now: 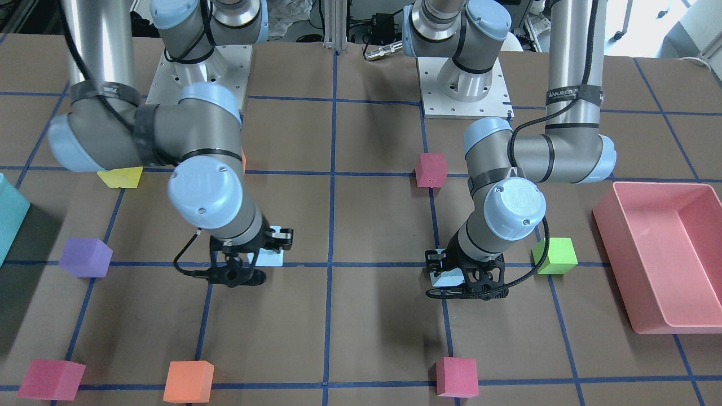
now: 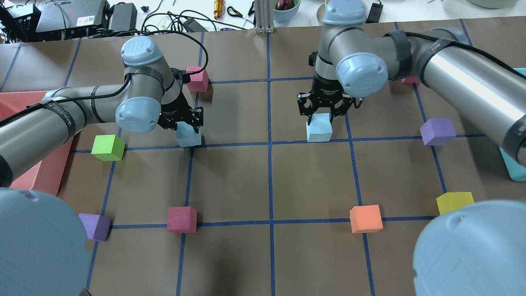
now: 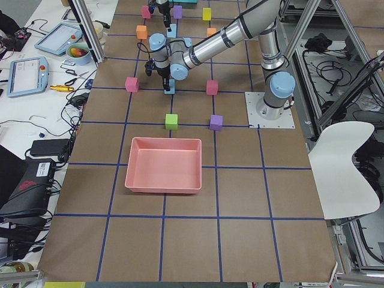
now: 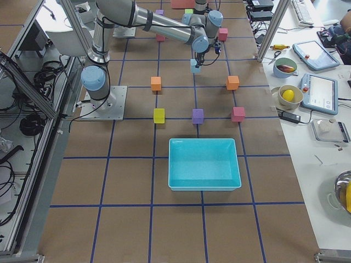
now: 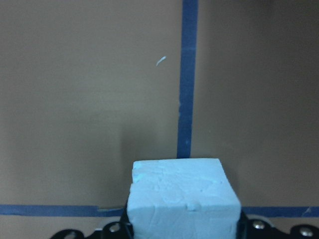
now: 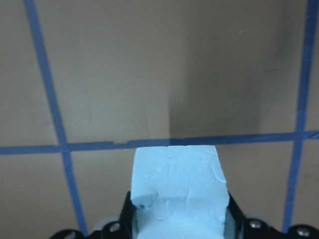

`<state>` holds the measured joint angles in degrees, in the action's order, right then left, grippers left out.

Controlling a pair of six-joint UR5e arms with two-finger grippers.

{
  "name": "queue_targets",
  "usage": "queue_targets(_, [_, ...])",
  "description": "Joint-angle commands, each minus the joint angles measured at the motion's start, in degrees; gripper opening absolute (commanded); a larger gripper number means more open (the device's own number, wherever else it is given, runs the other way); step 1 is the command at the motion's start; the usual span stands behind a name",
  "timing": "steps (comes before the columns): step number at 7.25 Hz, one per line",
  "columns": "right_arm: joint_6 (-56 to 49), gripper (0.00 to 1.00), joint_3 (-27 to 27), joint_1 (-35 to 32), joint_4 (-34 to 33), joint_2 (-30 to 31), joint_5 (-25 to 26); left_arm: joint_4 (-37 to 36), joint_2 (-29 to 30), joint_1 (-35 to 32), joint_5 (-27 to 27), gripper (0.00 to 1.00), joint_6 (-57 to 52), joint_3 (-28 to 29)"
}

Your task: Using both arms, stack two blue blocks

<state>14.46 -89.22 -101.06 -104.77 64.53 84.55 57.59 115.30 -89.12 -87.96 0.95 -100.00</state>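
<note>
My left gripper (image 2: 190, 127) is shut on one pale blue block (image 2: 189, 137), which sits low at the table's grid line. In the left wrist view the block (image 5: 182, 199) fills the space between the jaws. My right gripper (image 2: 320, 117) is closing on the other blue block (image 2: 319, 130), also low at the table, and it shows between the jaws in the right wrist view (image 6: 179, 189). In the front view the left gripper (image 1: 451, 276) is on the right and the right gripper (image 1: 265, 251) on the left. The two blocks are about one grid square apart. I cannot tell whether either is lifted.
A green cube (image 2: 107, 147) and a pink bin (image 1: 665, 254) lie beside the left arm. A purple cube (image 2: 438, 131) and a teal bin (image 1: 8, 220) lie beside the right arm. Red (image 2: 181, 219), orange (image 2: 365, 218), yellow (image 2: 454, 202) and purple (image 2: 95, 226) cubes sit across the table.
</note>
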Motion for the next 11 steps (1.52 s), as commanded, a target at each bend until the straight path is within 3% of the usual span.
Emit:
queue_targets(1, [5.7,0.0,-0.7,-4.8,0.0,-0.3,-3.8,6.8,-1.3,0.1,0.0,0.0,-0.2,4.8])
queue_targets(4, [5.9,0.0,-1.0,-9.5,-0.4,-2.1,-3.8,16.3,-5.5,-1.0,-0.3,0.0,0.0,10.1])
queue_targets(9, [5.8,0.02,-2.5,-9.4,-4.8,-4.2,-3.8,17.6,-7.2,-1.1,0.1,0.0,0.2,11.1])
queue_targets(11, [7.3,0.62,-2.7,-9.4,-5.6,-4.9,-4.0,17.7,-7.9,-1.1,-0.1,0.0,-0.1,10.8])
